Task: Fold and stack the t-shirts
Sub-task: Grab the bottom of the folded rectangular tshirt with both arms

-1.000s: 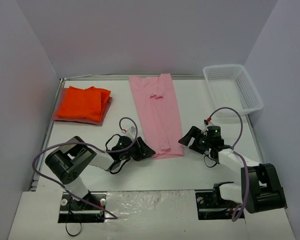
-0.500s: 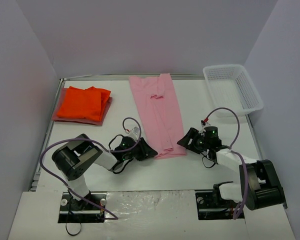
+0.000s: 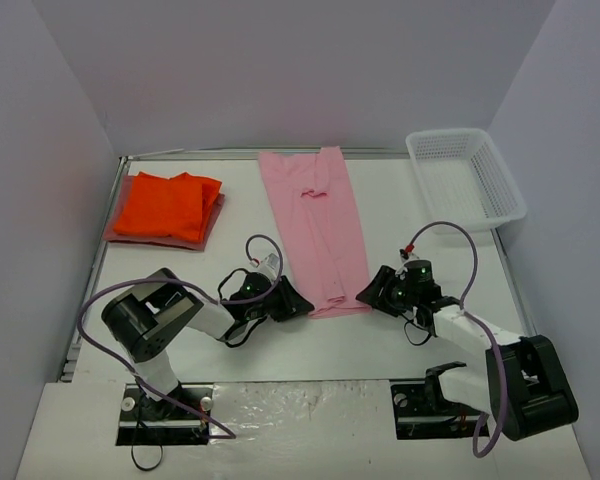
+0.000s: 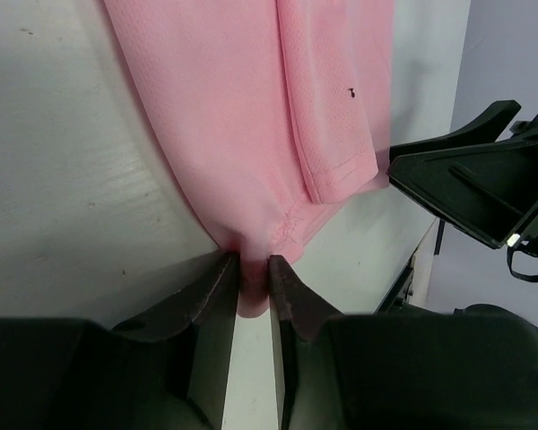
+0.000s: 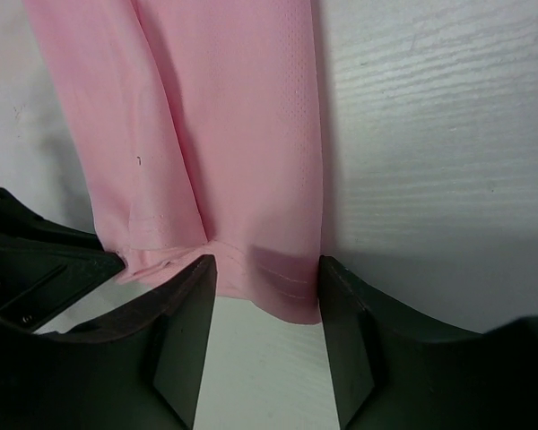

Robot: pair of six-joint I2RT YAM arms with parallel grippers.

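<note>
The light pink t-shirt point(image 3: 315, 225) lies folded into a long strip down the middle of the table. My left gripper point(image 3: 298, 302) is shut on its near left corner; in the left wrist view the cloth point(image 4: 251, 152) is pinched between the fingers point(image 4: 217, 309). My right gripper point(image 3: 368, 297) is open at the near right corner, and in the right wrist view the hem point(image 5: 278, 282) lies between its spread fingers point(image 5: 184, 322). The bright orange t-shirt point(image 3: 165, 203) lies folded on the dull pinkish-red one point(image 3: 202, 238) at the far left.
A white mesh basket point(image 3: 466, 178) stands at the far right corner. Grey walls close in the table on three sides. The right gripper's black finger point(image 4: 466, 184) shows in the left wrist view.
My left gripper was already at the shirt's near left corner and stays there. My right gripper has come down and left to the near right corner.
</note>
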